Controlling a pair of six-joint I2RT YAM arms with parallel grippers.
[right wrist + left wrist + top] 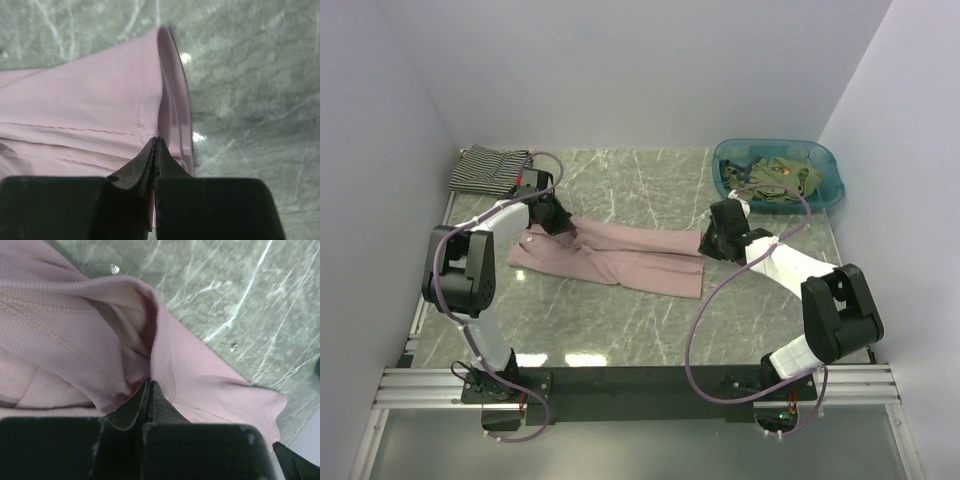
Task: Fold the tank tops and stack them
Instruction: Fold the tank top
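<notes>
The dusty pink tank top point(610, 258) lies stretched out across the middle of the marble table. My left gripper point(552, 215) is at its far-left end. In the left wrist view the jaws point(149, 382) are shut, pinching a raised fold of the ribbed pink cloth point(210, 380) at a stitched hem. My right gripper point(717, 240) is at the top's right end. Its jaws point(156, 139) are shut on the hemmed edge of the pink cloth point(90, 100). A folded black-and-white striped tank top point(488, 170) lies at the back left corner. Olive green tank tops point(780, 178) sit crumpled in the basin.
The teal plastic basin point(832, 192) stands at the back right corner. White walls close in the table on the left, back and right. Both arms' cables loop over the near part of the table point(620, 325).
</notes>
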